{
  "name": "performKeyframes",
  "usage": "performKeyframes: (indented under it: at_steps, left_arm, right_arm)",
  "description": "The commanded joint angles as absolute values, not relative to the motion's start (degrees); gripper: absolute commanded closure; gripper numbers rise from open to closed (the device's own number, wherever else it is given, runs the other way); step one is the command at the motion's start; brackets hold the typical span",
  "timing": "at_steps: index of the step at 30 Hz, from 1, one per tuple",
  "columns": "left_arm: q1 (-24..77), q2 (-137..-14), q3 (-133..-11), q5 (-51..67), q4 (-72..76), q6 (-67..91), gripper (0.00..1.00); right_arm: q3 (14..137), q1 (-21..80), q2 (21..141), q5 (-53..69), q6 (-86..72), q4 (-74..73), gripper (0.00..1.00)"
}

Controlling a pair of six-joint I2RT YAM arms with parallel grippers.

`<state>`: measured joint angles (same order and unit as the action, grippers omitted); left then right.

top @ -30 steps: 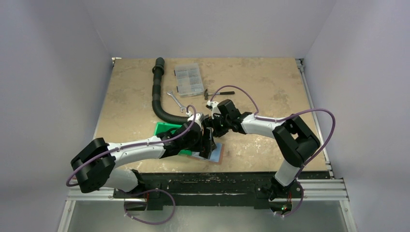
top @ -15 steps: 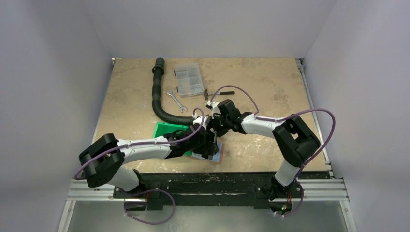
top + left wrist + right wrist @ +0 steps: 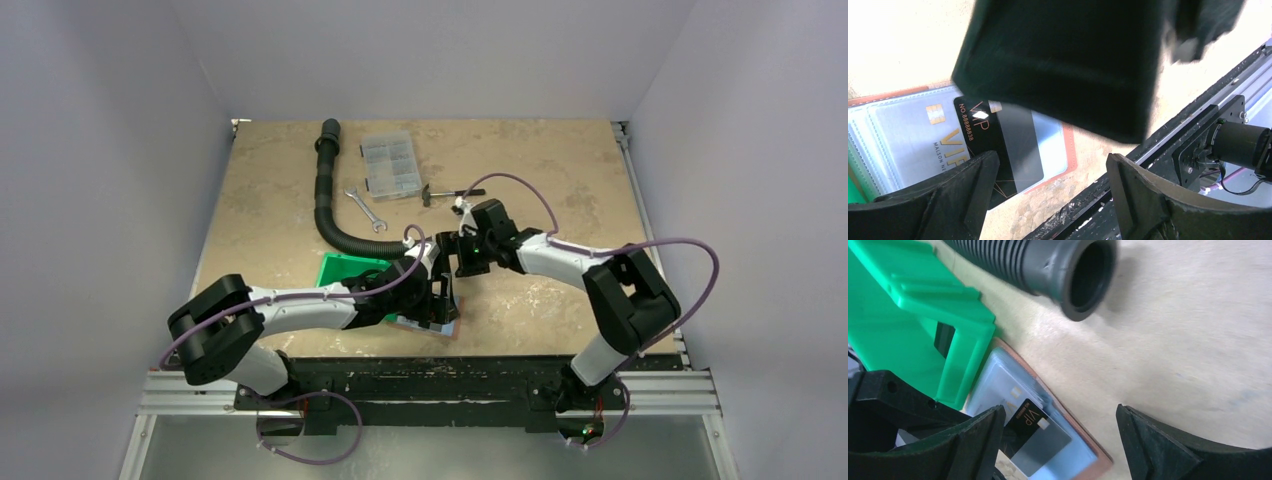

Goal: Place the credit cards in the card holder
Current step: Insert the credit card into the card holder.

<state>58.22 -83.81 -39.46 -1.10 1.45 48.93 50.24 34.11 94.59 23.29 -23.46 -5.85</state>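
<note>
Now, on the table (image 3: 560, 180), just beside the green bin (image 3: 913, 315), the card holder (image 3: 1078, 447) lies open near the front edge. A black card (image 3: 1008, 145) rests askew on its pocketed inside, long axis slanting toward the near edge. The left gripper (image 3: 1048, 170) hovers right over it, fingers wide and empty. The right gripper (image 3: 1058, 415) hangs farther off, fingers equally wide and empty, so the left looks better placed to seat the card.

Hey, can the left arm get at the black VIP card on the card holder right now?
Probably yes. The open left gripper hangs right over the black VIP card, which lies uncovered on the open card holder. The right gripper hovers close by and could crowd it.
</note>
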Motion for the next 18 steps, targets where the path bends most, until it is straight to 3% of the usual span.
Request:
performKeyframes:
  at_steps: [1, 13, 18]
  left_arm:
    - [58.45, -84.09, -39.05, -0.26, 3.91, 49.61, 0.15]
    - [58.45, -78.28, -44.38, -4.72, -7.10, 45.50, 0.10]
    - [58.37, -80.53, -43.89, -5.45, -7.23, 45.32, 0.13]
  right_arm:
    - [48.77, 30.33, 88.50, 20.14, -27.02, -8.72, 0.07]
    - [42.13, 31.78, 82.45, 18.51, -26.62, -14.19, 0.11]
    - [38.36, 34.83, 81.81, 19.49, -29.96, -11.80, 0.29]
